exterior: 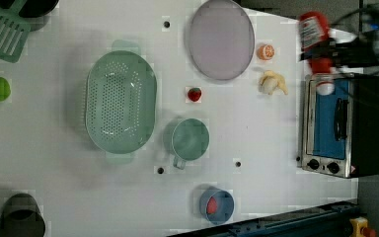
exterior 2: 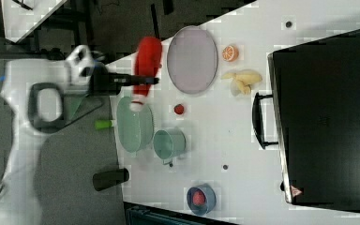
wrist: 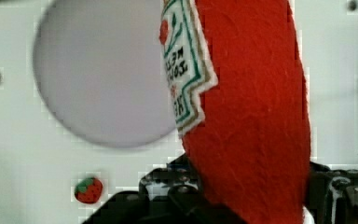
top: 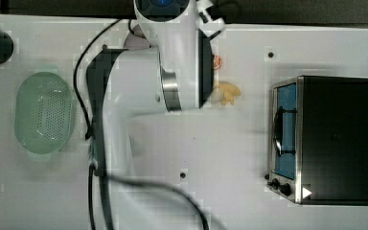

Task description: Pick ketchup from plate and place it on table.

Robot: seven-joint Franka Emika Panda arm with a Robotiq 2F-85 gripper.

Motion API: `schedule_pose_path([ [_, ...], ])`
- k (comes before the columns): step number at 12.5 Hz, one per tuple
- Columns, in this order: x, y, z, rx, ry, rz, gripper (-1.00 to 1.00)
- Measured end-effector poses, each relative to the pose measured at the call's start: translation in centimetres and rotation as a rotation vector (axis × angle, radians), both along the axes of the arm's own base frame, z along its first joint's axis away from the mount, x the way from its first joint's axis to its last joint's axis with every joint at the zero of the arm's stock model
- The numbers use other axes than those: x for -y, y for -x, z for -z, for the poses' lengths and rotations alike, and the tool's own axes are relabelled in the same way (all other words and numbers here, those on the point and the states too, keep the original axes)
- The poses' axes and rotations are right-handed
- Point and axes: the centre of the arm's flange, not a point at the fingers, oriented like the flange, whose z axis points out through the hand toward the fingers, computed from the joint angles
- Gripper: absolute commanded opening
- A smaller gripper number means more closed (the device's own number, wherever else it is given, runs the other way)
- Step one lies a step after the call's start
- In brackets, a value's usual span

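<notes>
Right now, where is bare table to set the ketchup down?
The white table is bare between the mint-green cup and the toaster oven. It is crowded where the orange slice and peeled banana sit beside the lilac-grey plate.

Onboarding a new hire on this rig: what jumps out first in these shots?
The red ketchup held in the hand, lifted clear above the table. Behind it lies the bare lilac-grey plate, near the top of the left view. Next come the mint-green perforated basket at the left view's centre-left and the toaster oven at the left view's right edge.
</notes>
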Motion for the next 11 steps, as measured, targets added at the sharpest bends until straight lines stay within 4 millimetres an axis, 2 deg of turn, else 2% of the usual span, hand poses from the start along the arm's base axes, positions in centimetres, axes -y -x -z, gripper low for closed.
schedule_pose_path([
  [1,0.4,1.4,-2.0,0.019,0.000,0.057,0.20],
  [2,0.7,3.2,-3.0,0.022,-0.001,0.099,0.20],
  [3,1.2,4.7,-3.0,0.022,0.005,0.125,0.20],
  [4,1.8,6.1,-2.3,0.020,0.003,0.152,0.20],
  [6,3.1,8.1,1.0,0.018,0.000,0.199,0.20],
  [7,3.7,8.8,3.2,0.022,-0.008,0.212,0.20],
  [11,5.0,12.8,14.3,-0.073,-0.068,0.301,0.20],
])
